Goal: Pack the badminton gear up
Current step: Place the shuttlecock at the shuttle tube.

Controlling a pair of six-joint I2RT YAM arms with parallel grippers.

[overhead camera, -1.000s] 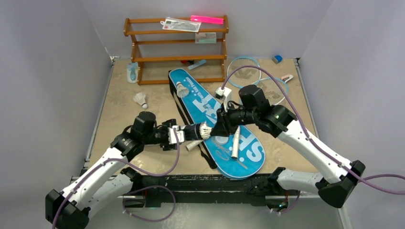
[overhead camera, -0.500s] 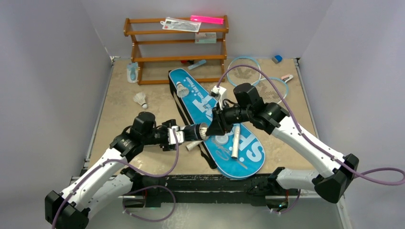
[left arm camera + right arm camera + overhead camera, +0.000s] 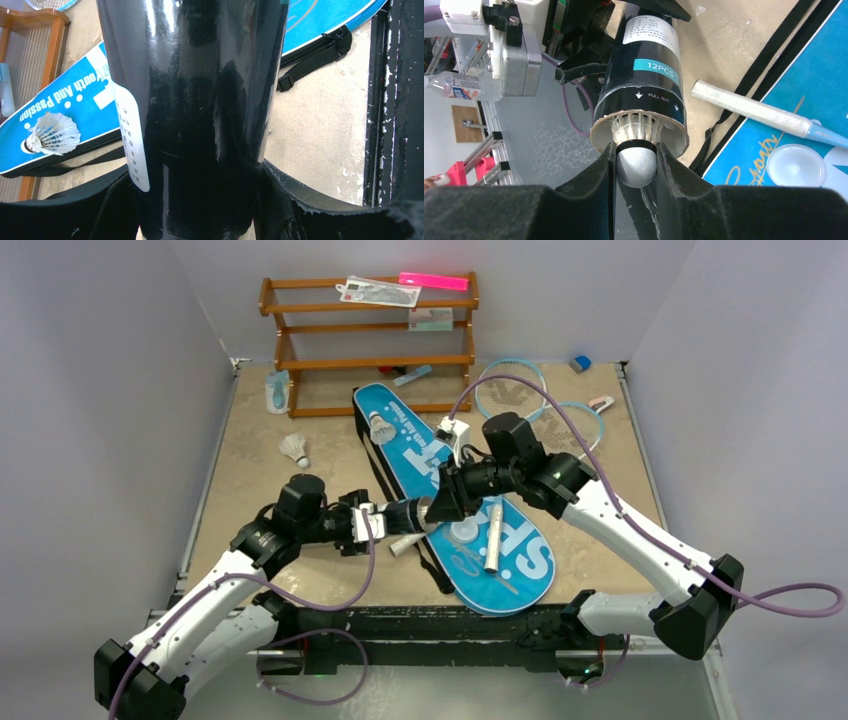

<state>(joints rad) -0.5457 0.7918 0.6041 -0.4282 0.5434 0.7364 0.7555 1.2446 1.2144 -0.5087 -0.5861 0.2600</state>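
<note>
Inside the glossy black tube (image 3: 644,90) sits a white shuttlecock (image 3: 636,160).

A robotics lab test cell: plain grey panels (image 3: 110,420) box in a worn tan tabletop (image 3: 250,470).

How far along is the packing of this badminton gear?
Nothing looks fully packed yet. In hand: the left end effector grips the black tube while the right end effector holds a shuttlecock by its cork, feathers inside the open end. Left: two loose shuttlecocks, one on the table, one on the blue bag, and both rackets lying outside it.
</note>
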